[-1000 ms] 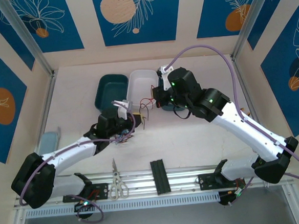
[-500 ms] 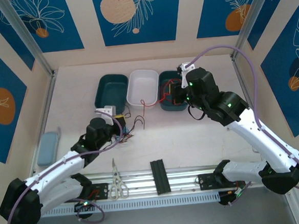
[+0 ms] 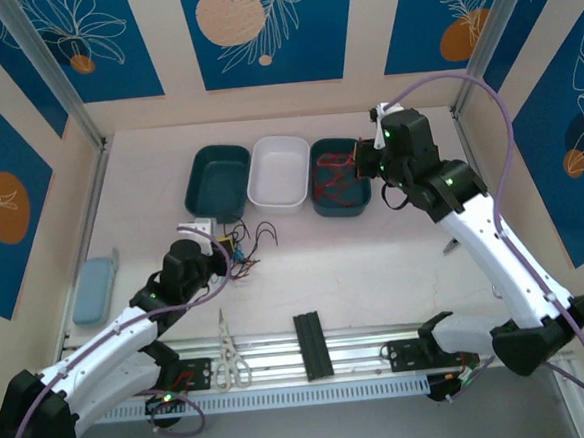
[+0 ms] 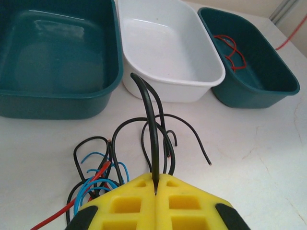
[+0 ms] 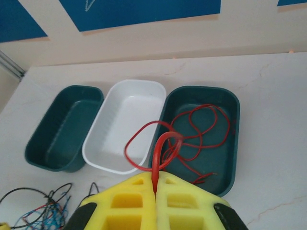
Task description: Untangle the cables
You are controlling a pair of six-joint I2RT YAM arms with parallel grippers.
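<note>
The cables lie partly as a tangle [image 3: 246, 250] of black, blue and red wires on the table in front of the trays. My left gripper [image 3: 224, 250] sits at the tangle's left edge. Its yellow fingers [image 4: 129, 201] are shut on a black cable [image 4: 151, 124] that arches up out of the blue and red loops [image 4: 96, 175]. My right gripper [image 5: 156, 184] is shut on a red cable [image 5: 165, 143] and hovers at the right teal tray [image 5: 231, 143], where more red cable [image 3: 331, 174] lies coiled. In the top view the right gripper [image 3: 362, 160] is over that tray's right side.
Three trays stand in a row at the back: an empty teal one [image 3: 195, 186], an empty white one [image 3: 261, 176] and the right teal one [image 3: 344, 211]. Scissors [image 3: 227, 360] and a black block [image 3: 313, 346] rest on the near rail. A pale blue object [image 3: 90, 290] lies far left.
My right gripper carried the red cable rightward and back, from the white tray to over the right teal tray. My left arm drew back toward the near left, holding the black cable.
</note>
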